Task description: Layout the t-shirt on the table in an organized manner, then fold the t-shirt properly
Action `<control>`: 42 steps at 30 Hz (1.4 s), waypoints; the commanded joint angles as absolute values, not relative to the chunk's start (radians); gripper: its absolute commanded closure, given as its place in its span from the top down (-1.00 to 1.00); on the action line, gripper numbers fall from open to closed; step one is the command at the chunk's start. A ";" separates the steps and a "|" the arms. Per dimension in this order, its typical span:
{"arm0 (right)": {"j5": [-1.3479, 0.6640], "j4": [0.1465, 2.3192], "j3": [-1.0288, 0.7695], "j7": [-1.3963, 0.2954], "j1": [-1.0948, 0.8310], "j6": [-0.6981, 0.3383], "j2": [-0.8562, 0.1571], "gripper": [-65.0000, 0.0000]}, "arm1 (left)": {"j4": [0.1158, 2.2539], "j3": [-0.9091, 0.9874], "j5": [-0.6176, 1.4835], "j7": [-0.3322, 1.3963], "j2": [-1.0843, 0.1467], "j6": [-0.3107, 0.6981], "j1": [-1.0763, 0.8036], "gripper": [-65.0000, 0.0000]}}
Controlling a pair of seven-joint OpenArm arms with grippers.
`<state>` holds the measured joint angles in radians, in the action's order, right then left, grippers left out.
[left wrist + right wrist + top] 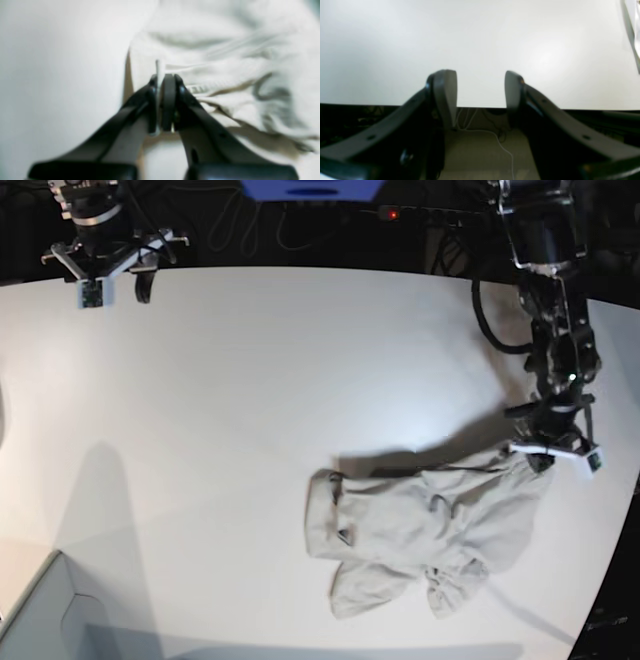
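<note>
The shirt [420, 535] is pinched at one edge by the clenched left gripper [163, 82] on the desk [250, 380]; the right gripper [480, 95] is held released.

Both arms are black, with dark cables. Each tool [163, 102] has two curved matte black fingers [445, 95] with small screw holes.

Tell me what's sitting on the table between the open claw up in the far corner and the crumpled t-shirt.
Nothing: the base view shows only bare white table between the right claw and the t-shirt.
</note>
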<state>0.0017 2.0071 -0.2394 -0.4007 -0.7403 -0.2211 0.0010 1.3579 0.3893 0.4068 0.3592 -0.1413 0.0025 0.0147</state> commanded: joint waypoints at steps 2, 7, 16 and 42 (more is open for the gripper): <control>-0.002 2.023 -0.242 -0.384 -0.727 -0.236 0.002 -0.05 | 1.531 0.392 0.467 0.340 -0.162 0.004 -0.070 -1.00; -0.002 2.025 -0.242 -0.384 -0.691 -0.236 0.002 -0.05 | 1.699 0.490 0.533 0.338 -0.179 0.005 -0.263 -1.00; -0.005 2.029 -0.206 -0.386 -0.576 -0.329 0.002 -0.05 | 1.451 0.665 0.535 0.338 -0.176 0.148 -0.302 -1.00; -0.001 1.678 0.236 -0.423 -0.012 -0.456 0.024 0.24 | 1.483 0.759 0.524 0.348 -0.229 0.305 -0.409 -1.00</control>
